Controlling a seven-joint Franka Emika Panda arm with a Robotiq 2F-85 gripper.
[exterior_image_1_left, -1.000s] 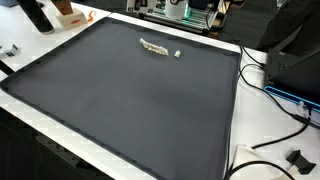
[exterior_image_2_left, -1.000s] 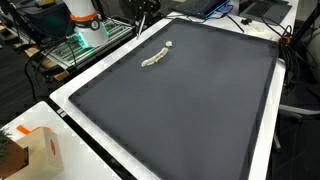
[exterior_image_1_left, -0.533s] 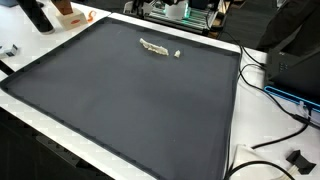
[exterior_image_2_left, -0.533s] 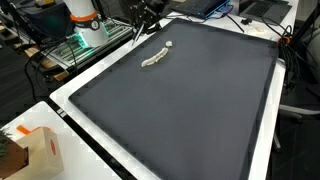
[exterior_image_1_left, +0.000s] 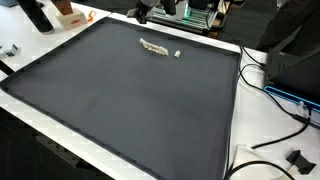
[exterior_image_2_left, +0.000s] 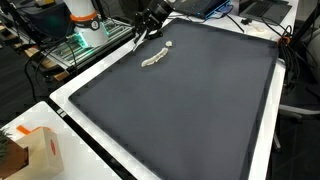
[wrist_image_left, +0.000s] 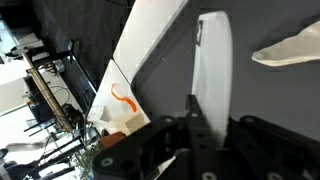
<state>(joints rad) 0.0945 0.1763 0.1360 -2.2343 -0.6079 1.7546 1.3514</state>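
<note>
A black gripper (exterior_image_2_left: 147, 23) hangs over the far edge of a large dark mat (exterior_image_2_left: 190, 100); it also shows at the top of an exterior view (exterior_image_1_left: 146, 12). In the wrist view the gripper (wrist_image_left: 206, 112) is shut on a long flat white strip (wrist_image_left: 213, 65) that sticks out ahead of it over the mat. A small pale crumpled piece (exterior_image_2_left: 155, 57) lies on the mat just beyond the gripper, and appears in the wrist view at the right edge (wrist_image_left: 287, 47). In an exterior view the crumpled piece (exterior_image_1_left: 153, 46) has a tiny white bit (exterior_image_1_left: 177, 54) beside it.
The mat lies on a white table (exterior_image_2_left: 75, 95). A cardboard box with orange marks (exterior_image_2_left: 38, 150) stands at one corner. Cables (exterior_image_1_left: 268, 88) and a black case (exterior_image_1_left: 297, 62) lie off the mat's side. A metal rack (exterior_image_2_left: 70, 47) stands behind the table.
The gripper has come down and now stands nearer the crumpled piece. The piece itself has not moved.
</note>
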